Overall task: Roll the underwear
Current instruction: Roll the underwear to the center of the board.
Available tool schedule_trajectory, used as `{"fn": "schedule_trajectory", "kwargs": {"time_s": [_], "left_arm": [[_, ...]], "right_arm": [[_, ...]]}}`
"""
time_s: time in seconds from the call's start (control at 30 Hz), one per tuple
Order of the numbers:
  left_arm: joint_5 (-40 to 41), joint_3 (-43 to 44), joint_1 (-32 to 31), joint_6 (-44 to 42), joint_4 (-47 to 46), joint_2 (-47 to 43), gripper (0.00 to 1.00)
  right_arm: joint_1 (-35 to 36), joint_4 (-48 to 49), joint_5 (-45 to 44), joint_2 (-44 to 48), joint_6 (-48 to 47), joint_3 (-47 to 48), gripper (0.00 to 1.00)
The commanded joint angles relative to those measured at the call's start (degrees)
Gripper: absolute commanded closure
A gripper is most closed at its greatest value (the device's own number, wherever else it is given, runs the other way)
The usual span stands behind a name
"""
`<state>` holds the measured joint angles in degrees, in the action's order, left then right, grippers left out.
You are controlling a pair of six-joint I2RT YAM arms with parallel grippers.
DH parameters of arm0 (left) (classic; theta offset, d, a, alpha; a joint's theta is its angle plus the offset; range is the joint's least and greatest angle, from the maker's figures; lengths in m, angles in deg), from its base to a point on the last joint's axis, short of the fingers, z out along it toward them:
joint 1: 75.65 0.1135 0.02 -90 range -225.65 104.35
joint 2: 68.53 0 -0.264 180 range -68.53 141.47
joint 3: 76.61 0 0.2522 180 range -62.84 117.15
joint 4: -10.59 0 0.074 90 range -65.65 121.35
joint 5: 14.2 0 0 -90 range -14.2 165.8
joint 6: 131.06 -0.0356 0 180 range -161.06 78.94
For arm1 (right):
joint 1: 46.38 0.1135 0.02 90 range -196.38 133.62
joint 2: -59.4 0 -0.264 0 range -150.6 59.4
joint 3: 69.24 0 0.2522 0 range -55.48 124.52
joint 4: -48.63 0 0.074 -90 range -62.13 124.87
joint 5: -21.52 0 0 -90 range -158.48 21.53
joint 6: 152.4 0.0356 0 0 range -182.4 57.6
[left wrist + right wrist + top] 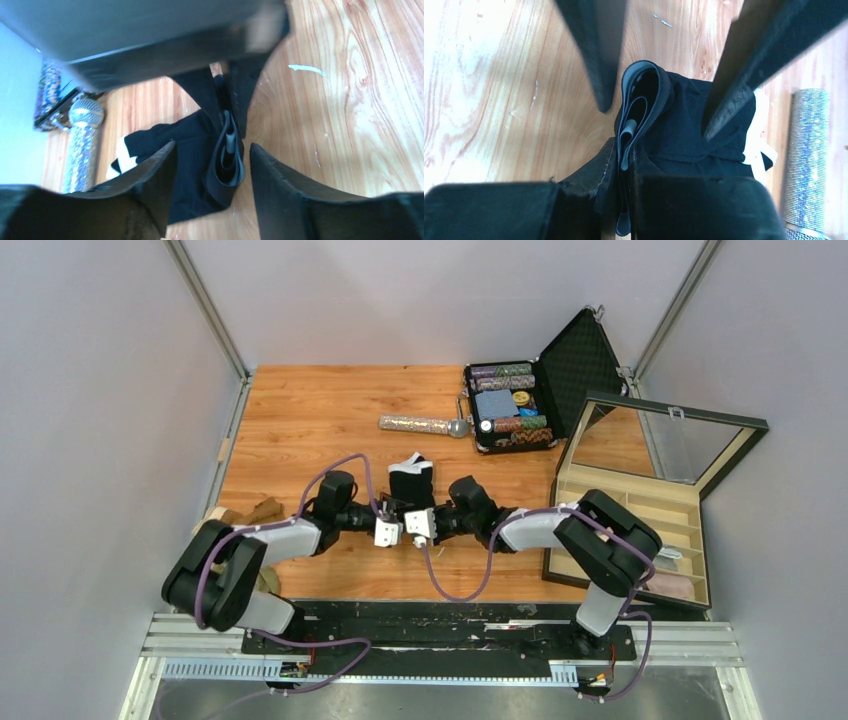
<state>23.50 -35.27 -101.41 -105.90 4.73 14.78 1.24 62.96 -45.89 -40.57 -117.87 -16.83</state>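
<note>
right gripper (624, 162) clamped on black underwear (689, 120) fold, left gripper (212, 147) apart around it

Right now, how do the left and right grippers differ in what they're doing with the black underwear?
The left gripper holds its fingers spread either side of the black underwear, not clamping it; the right gripper has its fingers shut on the garment's rolled end. The left gripper reaches in from the left, the right gripper from the right. Both meet at that garment.
</note>
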Motion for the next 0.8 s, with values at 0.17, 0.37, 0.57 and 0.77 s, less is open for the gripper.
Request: {"fn": "schedule_trajectory", "kwargs": {"time_s": [0.17, 0.37, 0.57, 0.77], "left_arm": [[15.8, -3.2, 0.4, 8.8, 8.5, -26.8, 0.31], [24.1, -2.8, 0.8, 12.7, 26.9, -43.1, 0.31], [24.9, -1.6, 0.8, 12.4, 38.9, -52.1, 0.31], [14.5, -2.7, 0.8, 2.8, 44.2, -53.7, 0.32]], "right_arm": [[-6.6, -55.8, 20.8, -2.1, -5.0, 24.2, 1.0], [-8.2, -82.6, 27.1, -14.2, -7.9, 42.4, 1.0], [-8.0, -98.6, 29.2, -23.5, -9.2, 52.9, 1.0], [-8.2, -109.0, 32.5, -33.0, -7.0, 60.4, 1.0]]}}
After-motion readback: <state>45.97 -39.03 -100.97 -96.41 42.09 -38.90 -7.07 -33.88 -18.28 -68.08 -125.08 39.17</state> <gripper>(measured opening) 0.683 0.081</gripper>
